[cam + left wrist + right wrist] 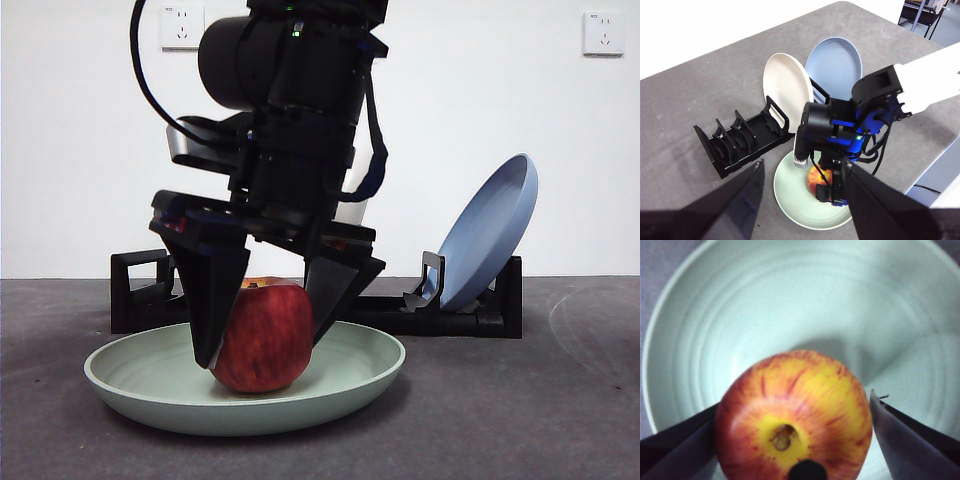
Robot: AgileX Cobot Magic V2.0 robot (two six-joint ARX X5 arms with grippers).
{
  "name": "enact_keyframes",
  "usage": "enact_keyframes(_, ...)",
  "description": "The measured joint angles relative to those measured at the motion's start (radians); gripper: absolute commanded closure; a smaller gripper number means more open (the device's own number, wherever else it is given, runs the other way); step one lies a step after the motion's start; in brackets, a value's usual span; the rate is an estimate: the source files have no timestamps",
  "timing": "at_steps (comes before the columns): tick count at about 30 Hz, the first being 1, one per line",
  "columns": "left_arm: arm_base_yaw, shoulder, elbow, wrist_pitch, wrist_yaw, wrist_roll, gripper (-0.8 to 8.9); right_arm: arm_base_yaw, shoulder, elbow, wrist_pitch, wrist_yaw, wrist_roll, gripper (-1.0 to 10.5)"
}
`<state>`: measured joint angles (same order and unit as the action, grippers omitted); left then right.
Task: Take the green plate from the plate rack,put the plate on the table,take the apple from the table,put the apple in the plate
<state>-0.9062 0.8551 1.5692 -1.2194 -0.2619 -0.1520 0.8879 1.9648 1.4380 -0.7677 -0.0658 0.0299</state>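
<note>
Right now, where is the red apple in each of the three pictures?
Front view: the apple sits low and left of centre, inside the green plate, between the right gripper jaws.
Left wrist view: it peeks out near the bottom, under the right arm, on the plate.
Right wrist view: it fills the lower middle, stem dip showing.
Shared landmark: the green plate lies beneath the apple in all three.

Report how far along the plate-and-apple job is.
Done: the green plate lies flat on the table, out of the plate rack. In hand: the right end effector flanks the apple, which sits in the plate. Left: release and withdraw. The left end effector waits above, open.
</note>
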Motion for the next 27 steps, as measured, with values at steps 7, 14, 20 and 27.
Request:
enact_keyframes(7, 0.0, 0.0, 0.0, 0.0, 0.0, -0.008, 5.54, 0.0, -0.003, 0.028, -0.064, 0.0, 0.0, 5.0)
enact_keyframes(14, 0.0, 0.0, 0.0, 0.0, 0.0, -0.016, 5.54, 0.0, -0.074, 0.154, -0.179, 0.013, 0.0, 5.1)
enact_keyframes(20, 0.0, 0.0, 0.0, 0.0, 0.0, -0.018, 5.54, 0.0, -0.145, 0.296, -0.348, 0.044, -0.004, 5.1)
enact_keyframes(27, 0.0, 0.0, 0.0, 0.0, 0.0, -0.018, 5.54, 0.0, -0.263, 0.41, -0.587, 0.044, -0.024, 5.1)
